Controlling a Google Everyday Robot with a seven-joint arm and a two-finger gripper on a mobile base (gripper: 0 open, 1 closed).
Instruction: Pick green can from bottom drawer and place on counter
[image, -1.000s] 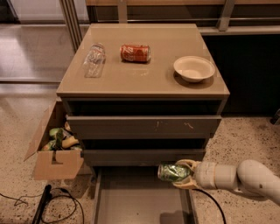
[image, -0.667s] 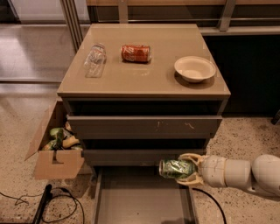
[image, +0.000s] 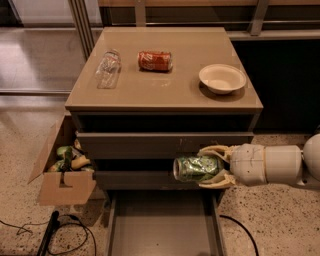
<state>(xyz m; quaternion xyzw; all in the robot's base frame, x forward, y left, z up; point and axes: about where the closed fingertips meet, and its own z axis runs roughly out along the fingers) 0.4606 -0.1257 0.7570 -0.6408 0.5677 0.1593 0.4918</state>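
Note:
My gripper (image: 212, 167) reaches in from the right and is shut on the green can (image: 196, 168), which lies sideways between the fingers. The can hangs in the air above the open bottom drawer (image: 165, 222), in front of the middle drawer front. The drawer's tray is pulled out toward the camera and shows nothing in it. The counter (image: 165, 87) is the tan top of the cabinet, well above the can.
On the counter lie a clear plastic bottle (image: 108, 68), a red-orange soda can (image: 155, 60) and a white bowl (image: 222, 78). An open cardboard box (image: 62, 172) with items stands left of the cabinet. Cables (image: 55, 235) run on the floor at the lower left.
My gripper has lifted the green can much higher above the bottom drawer and shifted slightly left. Nothing on the counter moved.

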